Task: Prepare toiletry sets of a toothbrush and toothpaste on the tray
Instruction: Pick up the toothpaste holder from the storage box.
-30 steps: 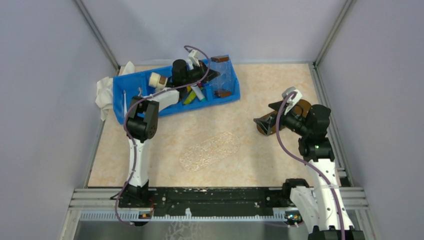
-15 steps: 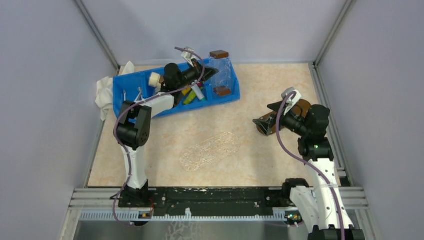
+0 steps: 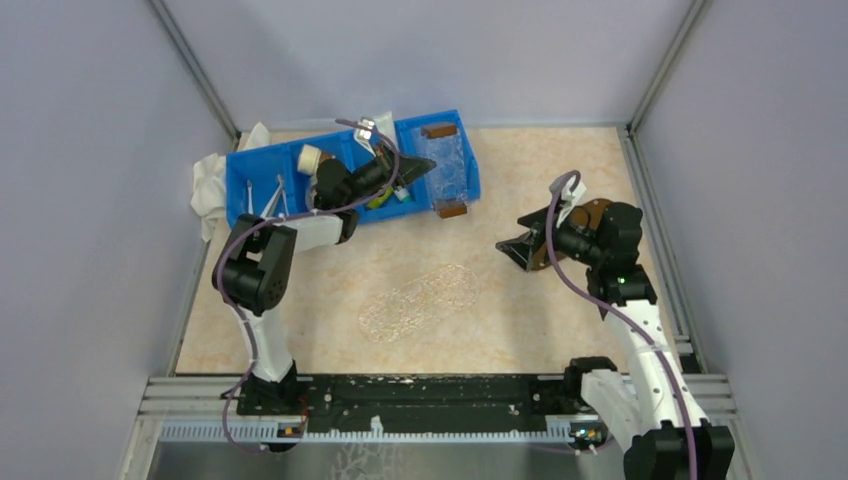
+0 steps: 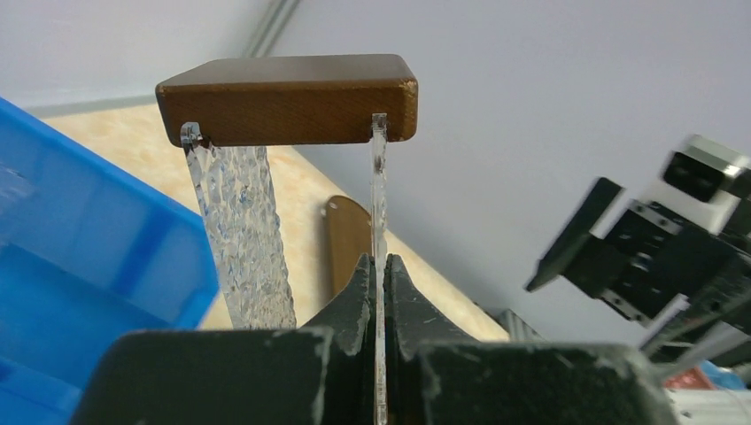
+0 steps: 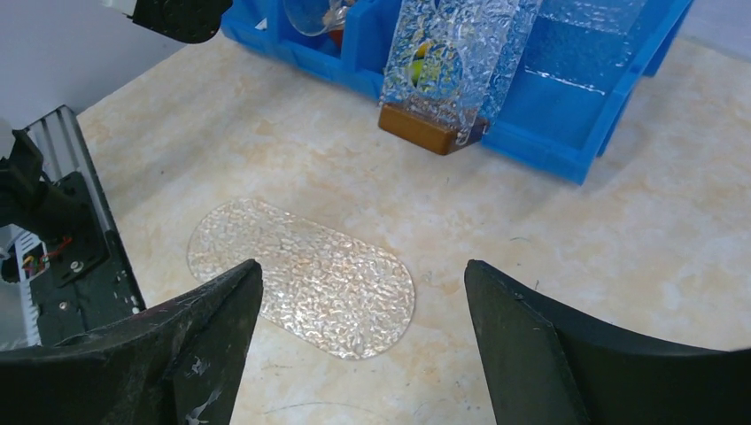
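My left gripper point(image 4: 378, 258) is shut on one thin clear wall of a textured clear holder point(image 3: 442, 168) with brown wooden ends point(image 4: 288, 97), held tilted over the right end of the blue bin point(image 3: 258, 165). Thin white toothbrushes point(image 3: 278, 194) lie in the bin's left compartment. A yellow-green toothpaste tube point(image 3: 381, 201) lies in the middle compartment, also visible through the holder point(image 5: 419, 55). The flat clear oval tray point(image 3: 420, 300) lies bare on the table. My right gripper point(image 5: 361, 263) hangs open above the table, just right of the tray point(image 5: 301, 274).
A cream round cup point(image 3: 312, 158) sits in the bin. A white cloth point(image 3: 208, 185) lies left of the bin. A brown wooden oval plate point(image 3: 600, 212) lies under the right arm. Grey walls close in the table on three sides.
The left arm has swung its elbow left and tipped the clear holder toward the near side of the bin. The right gripper has shifted left and lower, its jaws slightly narrower.
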Available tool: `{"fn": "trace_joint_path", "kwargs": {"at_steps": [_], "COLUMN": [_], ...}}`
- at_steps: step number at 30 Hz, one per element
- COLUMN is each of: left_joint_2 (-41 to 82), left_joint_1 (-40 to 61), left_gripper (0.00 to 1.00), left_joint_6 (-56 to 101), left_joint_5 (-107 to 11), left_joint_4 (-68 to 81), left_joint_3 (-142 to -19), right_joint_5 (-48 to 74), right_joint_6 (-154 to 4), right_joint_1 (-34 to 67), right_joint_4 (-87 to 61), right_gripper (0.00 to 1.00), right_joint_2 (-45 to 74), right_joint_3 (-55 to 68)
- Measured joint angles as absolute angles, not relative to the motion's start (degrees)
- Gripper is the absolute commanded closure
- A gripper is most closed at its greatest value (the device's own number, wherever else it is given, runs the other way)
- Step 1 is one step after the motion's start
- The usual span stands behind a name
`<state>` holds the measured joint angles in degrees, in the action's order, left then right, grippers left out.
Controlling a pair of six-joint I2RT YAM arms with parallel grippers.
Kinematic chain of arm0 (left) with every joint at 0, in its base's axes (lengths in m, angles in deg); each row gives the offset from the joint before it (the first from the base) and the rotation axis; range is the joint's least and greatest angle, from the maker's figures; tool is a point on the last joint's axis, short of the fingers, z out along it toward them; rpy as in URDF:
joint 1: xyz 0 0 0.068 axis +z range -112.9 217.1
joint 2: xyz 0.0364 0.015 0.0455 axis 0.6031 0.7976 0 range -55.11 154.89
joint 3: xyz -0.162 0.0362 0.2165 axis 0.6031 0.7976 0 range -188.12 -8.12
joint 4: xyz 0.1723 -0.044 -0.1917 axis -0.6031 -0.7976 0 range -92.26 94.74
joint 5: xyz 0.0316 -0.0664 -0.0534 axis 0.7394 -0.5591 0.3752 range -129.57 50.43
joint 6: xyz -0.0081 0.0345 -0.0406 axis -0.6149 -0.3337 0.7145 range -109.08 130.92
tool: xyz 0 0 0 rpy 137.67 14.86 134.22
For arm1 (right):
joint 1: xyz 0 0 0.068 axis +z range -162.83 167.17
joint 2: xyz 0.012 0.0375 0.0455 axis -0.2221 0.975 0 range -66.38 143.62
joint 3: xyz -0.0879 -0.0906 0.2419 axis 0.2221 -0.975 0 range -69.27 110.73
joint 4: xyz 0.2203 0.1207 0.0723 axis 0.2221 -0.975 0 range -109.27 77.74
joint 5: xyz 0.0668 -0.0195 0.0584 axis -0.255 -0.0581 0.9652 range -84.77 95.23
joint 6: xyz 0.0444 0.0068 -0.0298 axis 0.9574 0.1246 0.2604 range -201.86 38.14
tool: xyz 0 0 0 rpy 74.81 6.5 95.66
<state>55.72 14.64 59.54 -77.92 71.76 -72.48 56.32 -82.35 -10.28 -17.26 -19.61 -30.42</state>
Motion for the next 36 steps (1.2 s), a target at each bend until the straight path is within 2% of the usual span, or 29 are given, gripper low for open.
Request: {"fn": "trace_joint_path", "kwargs": {"at_steps": [15, 27, 30, 32, 34, 35, 36], "left_joint_2": [49.73, 49.73, 49.73, 49.73, 49.73, 49.75, 49.77], "left_joint_1": [5.59, 0.71, -0.77, -1.76, -2.39, -2.63, -2.76], "left_gripper": [1.00, 1.00, 1.00, 1.00, 1.00, 1.00, 0.93], "left_joint_6": [71.89, 74.77, 74.88, 75.19, 75.34, 75.30, 75.23], "left_joint_5": [-78.75, -78.99, -79.02, -79.06, -79.06, -78.99, -78.80], "left_joint_4": [88.11, 90.63, 90.76, 90.80, 90.82, 90.80, 90.80], "left_joint_3": [-56.78, -54.88, -54.90, -54.93, -55.01, -55.08, -55.12], "right_joint_5": [62.48, 64.80, 65.56, 66.37, 67.11, 68.14, 68.58], "right_joint_6": [-66.61, -56.47, -53.67, -51.44, -49.61, -48.25, -47.62], "right_joint_1": [-9.93, -9.93, -9.93, -9.93, -9.91, -9.89, -9.85], "right_joint_4": [-3.49, 5.78, 8.05, 9.62, 11.31, 12.29, 13.19], "right_gripper": [0.23, 0.39, 0.50, 0.68, 0.95, 1.00, 1.00], "right_joint_2": [-12.95, -10.76, -10.02, -9.49, -9.32, -9.32, -9.34], "right_joint_3": [-34.73, -36.52, -37.70, -38.22, -38.53, -38.57, -38.55]}}
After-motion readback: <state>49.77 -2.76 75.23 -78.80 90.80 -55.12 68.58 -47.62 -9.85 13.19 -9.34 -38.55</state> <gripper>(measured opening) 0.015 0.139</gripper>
